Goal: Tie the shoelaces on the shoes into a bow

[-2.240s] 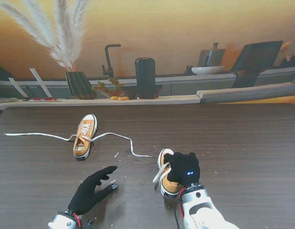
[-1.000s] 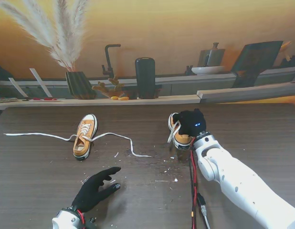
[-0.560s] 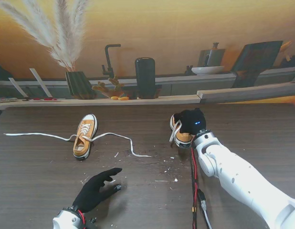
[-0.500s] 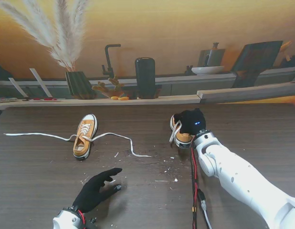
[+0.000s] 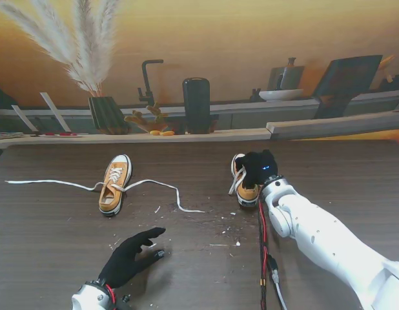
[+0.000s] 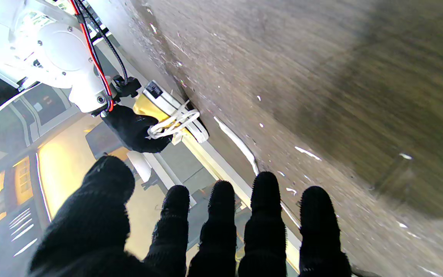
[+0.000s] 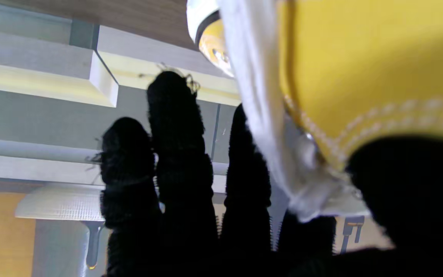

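two yellow shoes sit on the bench [image 5: 328, 168]: the right hand [image 5: 259, 169] grips the right shoe [image 5: 246, 191]; the left shoe [image 5: 113, 184], laces [image 5: 162, 187] trailing loose, lies well beyond the empty, spread left hand [image 5: 128, 258].

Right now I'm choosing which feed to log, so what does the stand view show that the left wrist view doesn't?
Only the stand view shows the left shoe with its untied laces spread across the table, and the shelf behind. Only the left wrist view shows the left hand from behind its spread fingers, holding nothing, close over the tabletop. Both show the right hand gripping the right shoe, whose laces are tied in a bow.
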Motion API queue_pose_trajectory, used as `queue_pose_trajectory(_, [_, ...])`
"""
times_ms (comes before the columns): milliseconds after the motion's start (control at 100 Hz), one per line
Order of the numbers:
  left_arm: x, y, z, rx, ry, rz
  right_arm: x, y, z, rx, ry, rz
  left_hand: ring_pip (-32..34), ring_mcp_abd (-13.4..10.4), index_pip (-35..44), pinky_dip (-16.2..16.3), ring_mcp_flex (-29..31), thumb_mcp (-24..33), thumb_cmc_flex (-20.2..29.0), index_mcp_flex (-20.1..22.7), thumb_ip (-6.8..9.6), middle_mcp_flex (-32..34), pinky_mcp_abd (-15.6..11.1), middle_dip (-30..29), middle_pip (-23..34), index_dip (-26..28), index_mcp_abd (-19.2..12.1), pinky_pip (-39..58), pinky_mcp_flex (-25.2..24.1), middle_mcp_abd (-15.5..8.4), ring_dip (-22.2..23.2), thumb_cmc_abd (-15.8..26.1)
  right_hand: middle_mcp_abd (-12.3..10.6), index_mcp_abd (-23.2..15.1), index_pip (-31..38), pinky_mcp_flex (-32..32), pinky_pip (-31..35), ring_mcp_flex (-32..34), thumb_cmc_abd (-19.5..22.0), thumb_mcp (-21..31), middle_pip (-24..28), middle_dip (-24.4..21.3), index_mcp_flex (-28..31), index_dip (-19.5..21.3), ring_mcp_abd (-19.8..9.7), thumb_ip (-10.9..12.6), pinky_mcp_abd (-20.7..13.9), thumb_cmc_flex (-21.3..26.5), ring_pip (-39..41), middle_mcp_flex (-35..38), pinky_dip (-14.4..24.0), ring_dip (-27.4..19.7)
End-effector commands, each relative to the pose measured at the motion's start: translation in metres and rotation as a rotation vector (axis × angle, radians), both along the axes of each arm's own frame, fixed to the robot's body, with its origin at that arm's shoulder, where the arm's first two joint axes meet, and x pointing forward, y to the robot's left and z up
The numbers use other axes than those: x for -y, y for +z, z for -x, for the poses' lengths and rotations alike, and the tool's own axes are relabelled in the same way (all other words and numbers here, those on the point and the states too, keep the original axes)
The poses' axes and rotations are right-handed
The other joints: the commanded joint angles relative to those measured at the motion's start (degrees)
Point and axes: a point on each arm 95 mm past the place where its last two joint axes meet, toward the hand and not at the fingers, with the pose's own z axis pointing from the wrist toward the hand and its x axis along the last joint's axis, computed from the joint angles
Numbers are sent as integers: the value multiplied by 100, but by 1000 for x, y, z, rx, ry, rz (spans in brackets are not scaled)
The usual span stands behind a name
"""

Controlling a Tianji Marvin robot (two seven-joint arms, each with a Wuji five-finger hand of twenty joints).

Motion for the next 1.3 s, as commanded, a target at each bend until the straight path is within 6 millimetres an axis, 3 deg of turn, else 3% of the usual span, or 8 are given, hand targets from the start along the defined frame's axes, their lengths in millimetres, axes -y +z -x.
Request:
queue_pose_trajectory(0, [2, -1, 2, -11, -14, -2, 5, 2, 2, 16, 13, 15, -18, 35, -32, 91, -64, -182, 53, 97, 60, -104, -115, -123, -95, 101, 33, -34, -34, -36, -40, 191, -120, -124, -181, -122, -67, 28, -96, 192, 27, -3, -145, 36, 158, -110, -77, -168, -257, -204, -35, 325])
queue_pose_trajectory(200, [2, 0, 3, -6, -17, 3, 7, 3, 9, -15, 16, 40, -14, 36, -30, 92, -62, -182, 55, 102, 61, -115, -116, -126, -103, 103, 33, -33, -33, 2, -38, 192, -139, 148, -727, -266, -190, -54, -295, 309, 79, 61, -175, 418, 95, 141, -132, -554, -760, -495, -12, 1175])
queue_pose_trajectory(270, [3, 0, 4, -2, -18, 5, 7, 4, 13, -17, 21, 53, -12, 31, -31, 92, -57, -179, 62, 102, 63, -107, -115, -124, -98, 102, 35, -33, -32, -52, -37, 180, -155, 264, -1066, -295, -221, -81, -404, 431, 63, 119, -165, 943, 55, 763, -163, -835, -879, -577, -3, 1388])
queue_pose_trajectory(300, [3, 0, 4, -1, -19, 6, 8, 5, 14, -20, 21, 58, -14, 30, -32, 92, -60, -175, 66, 100, 65, -113, -115, -124, -99, 102, 36, -33, -31, -9, -38, 182, -162, 291, -1143, -330, -242, -118, -456, 426, 51, 122, -219, 1059, 41, 862, -176, -901, -901, -617, -6, 1419])
queue_pose_trajectory(600, [3, 2, 6, 13, -20, 14, 11, 16, 34, -29, 20, 79, -10, 29, -30, 91, -51, -178, 58, 105, 63, -108, -118, -125, -98, 103, 31, -34, -30, 0, -37, 189, -164, 420, -1346, -548, -403, -505, -711, 469, -10, 115, -559, 1113, -73, 762, -234, -1508, -958, -977, -18, 1721])
queue_pose_trajectory(820, [2, 4, 9, 26, -16, 18, 11, 33, 60, -30, 18, 18, -16, 30, -31, 90, -59, -176, 65, 102, 64, -111, -115, -124, -97, 103, 32, -37, -31, 3, -40, 181, -36, 577, -1691, -1054, -1006, -1252, -299, 298, -447, -138, -940, 923, -43, 715, -244, -2026, -1462, -1410, -198, 2433])
queue_pose_trajectory(1120, [1, 8, 14, 41, -17, 24, 13, 51, 128, -74, -32, -175, -21, 34, -31, 91, -58, -174, 62, 111, 64, -98, -112, -126, -100, 102, 38, -36, -29, -2, -42, 181, 319, 915, -2067, -2306, -2222, -2904, 362, -155, -1488, -873, -1567, 599, 409, 746, -382, -2220, -2581, -2509, -943, 1975])
queue_pose_trajectory(1290, [3, 8, 15, 45, -25, 23, 14, 45, 175, -124, -89, -312, -32, 42, -36, 88, -61, -179, 66, 115, 63, -99, -114, -129, -108, 101, 42, -42, -36, 5, -47, 169, 418, 1119, -2286, -2798, -2553, -3409, 883, -653, -1856, -1040, -1819, 501, 611, 827, -495, -2100, -2946, -2877, -1265, 1185])
